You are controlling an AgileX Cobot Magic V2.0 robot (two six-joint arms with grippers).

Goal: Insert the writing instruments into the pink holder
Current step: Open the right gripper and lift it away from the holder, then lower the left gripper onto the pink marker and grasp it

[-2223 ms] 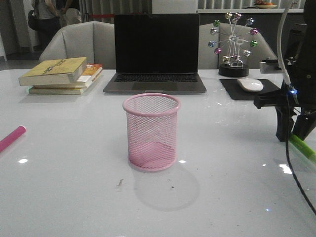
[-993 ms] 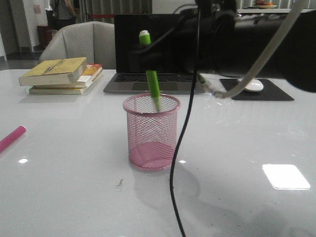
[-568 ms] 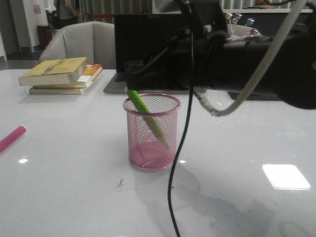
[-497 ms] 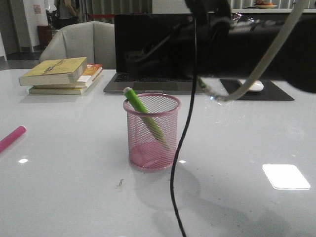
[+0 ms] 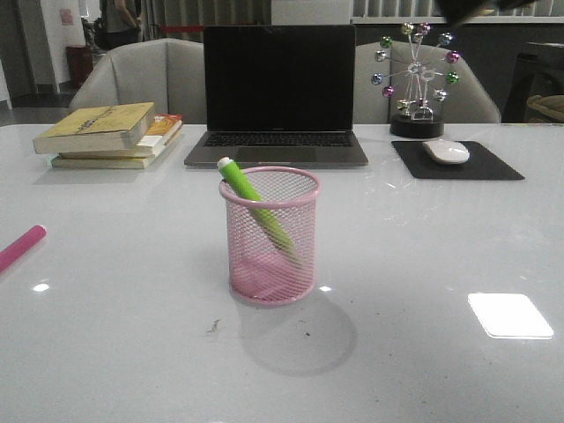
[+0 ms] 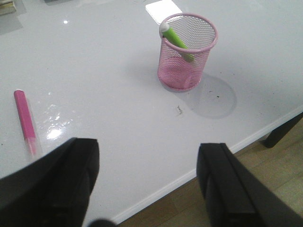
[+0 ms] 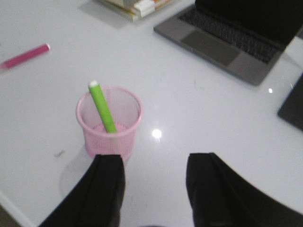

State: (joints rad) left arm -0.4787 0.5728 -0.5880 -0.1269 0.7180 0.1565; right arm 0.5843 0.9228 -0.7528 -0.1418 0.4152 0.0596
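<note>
The pink wire-mesh holder stands mid-table, also in the left wrist view as the holder and in the right wrist view as the holder. The lime green marker leans inside it, white end up over the left rim; the green marker and green marker show the same. The magenta marker lies flat at the table's left edge, seen too as the magenta marker and magenta marker. My left gripper hangs open over the front table edge. My right gripper is open, high above the table, empty.
A laptop sits behind the holder, a stack of books at back left. A mouse on a black pad and a ferris-wheel ornament stand at back right. The table's front edge borders wooden floor.
The right arm carried the green marker over the holder, let it drop in, then lifted up out of the front view. The marker now leans on the left rim.
</note>
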